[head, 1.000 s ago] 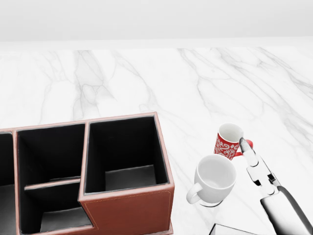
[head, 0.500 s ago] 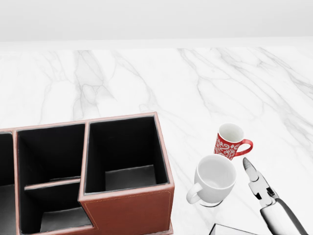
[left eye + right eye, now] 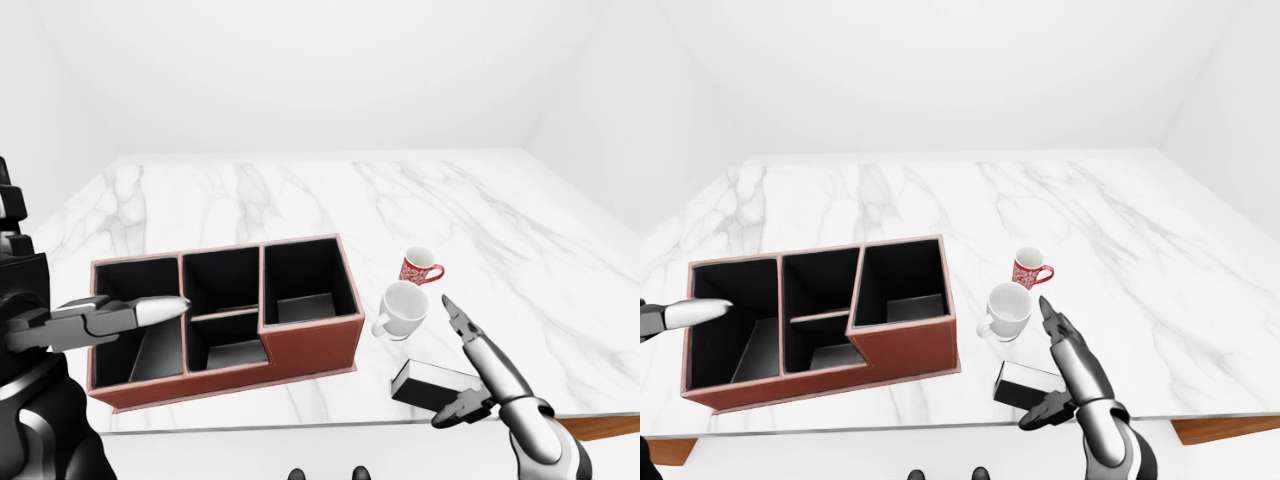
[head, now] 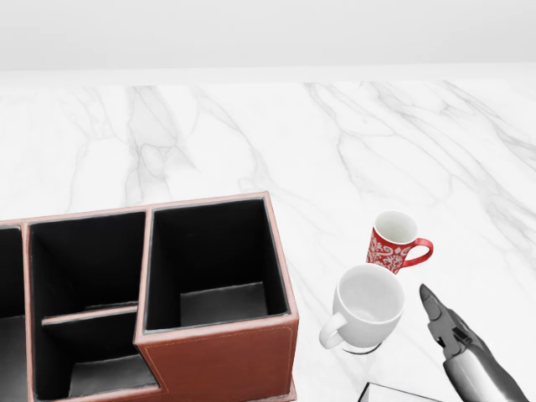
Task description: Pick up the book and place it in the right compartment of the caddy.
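The small dark rectangular book with a pale top face (image 3: 1028, 384) lies flat at the near edge of the white marble desk (image 3: 520, 230), to the right of the caddy and just near of the two mugs; its long axis runs left to right, tilted slightly. The right robot hand (image 3: 1058, 370) is directly over its right end, fingers spread open, one long finger pointing far toward the mugs and a dark thumb curled low at the book's near edge, so it grips nothing yet and mostly needs to come down and close. The left robot hand (image 3: 125, 315) hovers well apart over the caddy's left end, open and empty, so the right arm is plainly nearer. The brown leather caddy with black interior (image 3: 310, 345) has its right compartment, the tall square one, empty and nearest the book. Counted: one book, one caddy, two mugs, a plain white ceramic mug (image 3: 400, 309) and a red patterned mug (image 3: 416, 267) just beyond it.
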`<state>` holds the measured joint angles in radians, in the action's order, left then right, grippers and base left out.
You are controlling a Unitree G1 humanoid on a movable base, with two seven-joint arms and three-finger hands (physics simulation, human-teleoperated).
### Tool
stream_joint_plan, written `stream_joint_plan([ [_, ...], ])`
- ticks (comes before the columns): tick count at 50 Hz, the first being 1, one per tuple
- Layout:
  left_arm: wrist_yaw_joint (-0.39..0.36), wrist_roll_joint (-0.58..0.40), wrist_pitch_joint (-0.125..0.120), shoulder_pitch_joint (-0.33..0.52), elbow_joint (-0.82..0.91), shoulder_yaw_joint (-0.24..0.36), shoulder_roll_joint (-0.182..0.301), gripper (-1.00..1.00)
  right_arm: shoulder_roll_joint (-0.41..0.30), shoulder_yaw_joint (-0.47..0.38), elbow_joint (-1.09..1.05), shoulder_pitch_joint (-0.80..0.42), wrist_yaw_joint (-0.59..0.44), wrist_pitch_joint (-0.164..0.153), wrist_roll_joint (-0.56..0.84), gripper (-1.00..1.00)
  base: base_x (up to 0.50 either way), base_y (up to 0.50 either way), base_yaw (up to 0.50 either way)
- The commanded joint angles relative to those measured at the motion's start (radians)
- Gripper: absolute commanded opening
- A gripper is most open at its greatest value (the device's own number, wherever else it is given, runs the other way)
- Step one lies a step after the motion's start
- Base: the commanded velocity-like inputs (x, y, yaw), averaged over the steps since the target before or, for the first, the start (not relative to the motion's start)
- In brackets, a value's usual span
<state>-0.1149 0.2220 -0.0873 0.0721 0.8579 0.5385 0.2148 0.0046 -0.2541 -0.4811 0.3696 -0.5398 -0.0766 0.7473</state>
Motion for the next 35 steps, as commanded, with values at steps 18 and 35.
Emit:
stream_joint_plan([
  [18,-0.007,-0.015,0.000,-0.013,-0.024,-0.010,-0.013,1.00,-0.049,0.034,0.150,-0.016,0.014,0.034,0.132,1.00,0.00,0.00,0.00],
  [35,-0.010,-0.024,0.000,-0.019,-0.035,-0.019,-0.021,1.00,-0.070,0.057,0.242,0.006,0.015,0.065,0.207,1.00,0.00,0.00,0.00],
])
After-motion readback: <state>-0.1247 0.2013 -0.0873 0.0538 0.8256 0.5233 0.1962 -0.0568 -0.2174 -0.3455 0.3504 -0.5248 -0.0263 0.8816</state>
